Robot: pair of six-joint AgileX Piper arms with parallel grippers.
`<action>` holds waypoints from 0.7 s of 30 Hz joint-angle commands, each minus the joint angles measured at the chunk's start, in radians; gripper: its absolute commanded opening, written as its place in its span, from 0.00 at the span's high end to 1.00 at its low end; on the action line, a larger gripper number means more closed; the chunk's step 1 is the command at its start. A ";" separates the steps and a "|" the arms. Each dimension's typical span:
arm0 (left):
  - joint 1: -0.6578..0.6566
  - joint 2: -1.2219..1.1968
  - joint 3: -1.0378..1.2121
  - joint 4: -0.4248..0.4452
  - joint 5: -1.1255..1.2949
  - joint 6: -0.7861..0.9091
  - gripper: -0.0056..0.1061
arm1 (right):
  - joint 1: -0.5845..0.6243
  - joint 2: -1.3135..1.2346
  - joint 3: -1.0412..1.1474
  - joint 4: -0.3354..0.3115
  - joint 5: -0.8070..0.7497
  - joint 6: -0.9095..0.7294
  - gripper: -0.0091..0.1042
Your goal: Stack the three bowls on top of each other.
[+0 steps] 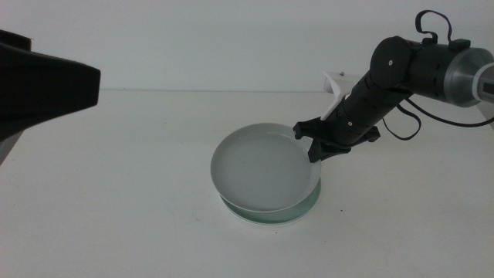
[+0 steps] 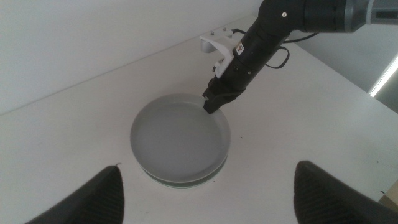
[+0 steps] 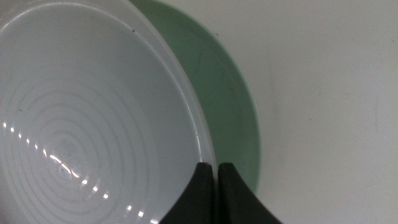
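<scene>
A pale grey bowl (image 1: 262, 170) (image 2: 177, 137) (image 3: 81, 124) rests tilted on a mint green bowl (image 1: 266, 218) (image 3: 230, 106) near the table's middle, its right side slightly raised. My right gripper (image 1: 312, 150) (image 2: 210, 104) (image 3: 216, 171) comes in from the right and is shut on the grey bowl's right rim. The green bowl shows only as a crescent under the grey one. The third bowl is hidden. My left gripper (image 1: 46, 77) (image 2: 209, 167) hovers high at the left, open and holding nothing, its view looking down on the stack.
A white bracket-like fixture (image 1: 336, 81) (image 2: 217, 43) is mounted on the right arm's wrist. A black cable (image 1: 405, 123) loops off the right arm. The white table (image 1: 116, 193) stretches wide to the left and front of the bowls.
</scene>
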 commanded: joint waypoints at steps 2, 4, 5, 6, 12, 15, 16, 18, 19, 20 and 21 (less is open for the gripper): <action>0.001 -0.001 0.001 -0.006 -0.012 -0.004 0.11 | 0.002 0.014 0.004 -0.003 -0.006 0.001 0.94; 0.001 -0.001 0.001 -0.006 -0.012 -0.004 0.11 | 0.002 0.021 0.004 -0.003 -0.010 0.006 0.94; 0.001 -0.001 0.001 -0.006 -0.012 -0.004 0.11 | 0.002 0.024 0.004 -0.003 -0.012 0.006 0.94; 0.001 -0.001 0.001 -0.006 -0.012 -0.004 0.11 | 0.002 0.026 0.003 -0.003 -0.014 0.006 0.94; 0.001 -0.001 0.001 -0.006 -0.012 -0.004 0.11 | 0.002 0.028 0.003 -0.003 -0.016 0.008 0.86; 0.001 -0.001 0.001 -0.006 -0.012 -0.004 0.11 | 0.002 0.026 0.003 -0.003 -0.016 0.008 0.63; 0.001 -0.001 0.001 -0.006 -0.012 -0.004 0.11 | 0.002 0.024 0.001 -0.003 -0.014 0.008 0.53; 0.001 -0.001 0.001 -0.006 -0.012 -0.004 0.11 | 0.000 0.024 -0.004 -0.003 -0.006 0.005 0.31; 0.001 -0.001 0.001 -0.006 -0.012 -0.004 0.11 | 0.000 0.022 -0.009 -0.003 0.008 -0.008 0.19; 0.001 -0.001 0.001 -0.006 -0.012 -0.004 0.11 | 0.000 0.017 -0.022 -0.003 0.024 -0.025 0.10; 0.001 -0.001 0.001 -0.006 -0.012 -0.004 0.11 | 0.000 0.010 -0.030 -0.003 0.038 -0.034 0.11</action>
